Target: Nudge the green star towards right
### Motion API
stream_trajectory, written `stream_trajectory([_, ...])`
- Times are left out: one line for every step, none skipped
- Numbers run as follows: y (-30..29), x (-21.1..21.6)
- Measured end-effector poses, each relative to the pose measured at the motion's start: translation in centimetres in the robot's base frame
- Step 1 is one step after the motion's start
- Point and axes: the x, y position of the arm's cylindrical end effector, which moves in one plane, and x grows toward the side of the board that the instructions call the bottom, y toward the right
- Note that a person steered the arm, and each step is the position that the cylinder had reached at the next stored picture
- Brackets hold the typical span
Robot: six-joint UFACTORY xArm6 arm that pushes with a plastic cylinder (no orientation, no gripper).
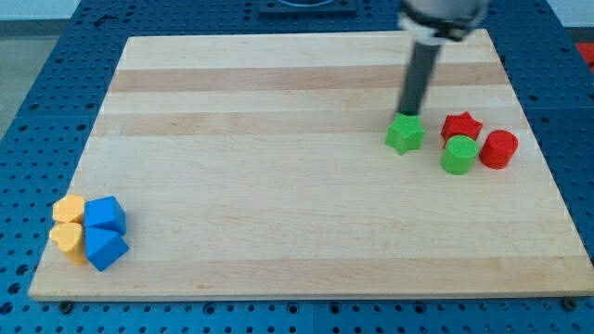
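Right now my tip (408, 113) meets the top edge of the green star (405, 134), on the side toward the view's top; whether it truly touches the block or sits just behind it I cannot tell, since the star covers the rod's very end. No jaws exist on this arm, only the straight dark rod, so nothing is gripped or held. The green star lies on the tabletop (278, 186) in the view's right half, a little above mid-height. To its right stands a tight cluster: a red star (461, 126) nearest the view's top, a green cylinder (458, 154) just below it and closest to the green star, and a red cylinder (498, 148) furthest right. These three sit directly in the star's rightward path, with a narrow gap between star and green cylinder. Well apart, at the view's lower left corner, four blocks huddle touching: two yellow ones (67, 224), whose shapes are hard to make out, and two blue ones (104, 232), angular but unclear. The arm's upper part is cut off by the view's top.
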Motion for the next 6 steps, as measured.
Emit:
stream_trajectory([-8.8,0.0])
stream_trajectory([-8.1,-1.2])
stream_trajectory([-8.2,-3.4])
stream_trajectory([-13.7,-1.7])
stream_trajectory([-15.3,2.5])
stream_trajectory([-11.9,5.5])
